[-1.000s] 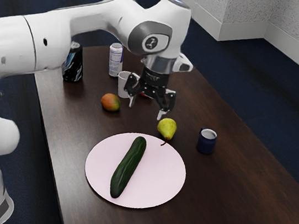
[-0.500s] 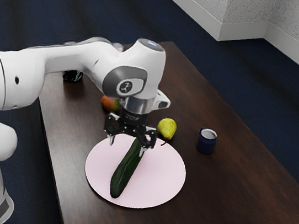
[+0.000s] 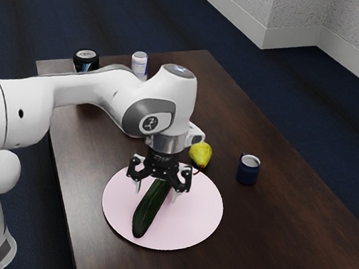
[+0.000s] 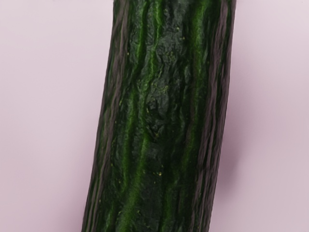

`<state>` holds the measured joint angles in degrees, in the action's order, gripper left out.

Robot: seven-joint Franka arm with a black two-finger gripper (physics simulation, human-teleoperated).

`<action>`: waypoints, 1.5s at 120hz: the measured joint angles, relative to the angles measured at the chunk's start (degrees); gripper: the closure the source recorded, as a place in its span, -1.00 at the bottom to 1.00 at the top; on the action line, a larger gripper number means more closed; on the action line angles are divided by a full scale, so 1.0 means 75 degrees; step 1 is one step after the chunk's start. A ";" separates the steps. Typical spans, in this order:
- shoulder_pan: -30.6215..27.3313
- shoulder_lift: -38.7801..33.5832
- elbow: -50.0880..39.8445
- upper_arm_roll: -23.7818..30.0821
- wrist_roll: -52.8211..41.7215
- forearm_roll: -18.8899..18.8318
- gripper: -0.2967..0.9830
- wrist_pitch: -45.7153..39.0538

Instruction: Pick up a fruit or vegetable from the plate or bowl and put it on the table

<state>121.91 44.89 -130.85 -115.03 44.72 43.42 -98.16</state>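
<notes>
My black gripper (image 3: 156, 192) is low over the pink plate (image 3: 202, 221) in the exterior view, open, its two fingers spread to either side of the dark green cucumber (image 3: 150, 209). The cucumber lies on the plate, its far end hidden behind my hand. Close under my hand in the wrist view, the cucumber (image 4: 159, 116) runs lengthwise over the plate's pale surface (image 4: 48, 96). A yellow-green pear (image 3: 201, 154) touches or nearly touches the plate's edge, beside my hand.
A dark blue mug (image 3: 248, 169) stands on the brown table (image 3: 279, 227) toward the exterior view's right, beyond the pear. Behind the arm are a black can (image 3: 85, 59) and a white can (image 3: 139, 64) at the table's far end.
My hand has moved from above the table beyond the plate toward the exterior view's left and down over the cucumber. Lately it has sunk a little lower. The cucumber and pear have stayed put.
</notes>
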 joint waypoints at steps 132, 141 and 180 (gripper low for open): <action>-0.0186 -0.0180 -0.0125 0.0365 -0.0054 0.0178 0.22 -0.0602; -0.0183 -0.0183 0.0154 0.0257 -0.0083 0.0148 0.22 -0.0517; -0.1997 -0.0380 0.3601 0.2358 -0.0058 -0.0004 0.25 0.0252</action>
<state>106.94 42.04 -103.84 -97.34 44.29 43.39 -96.27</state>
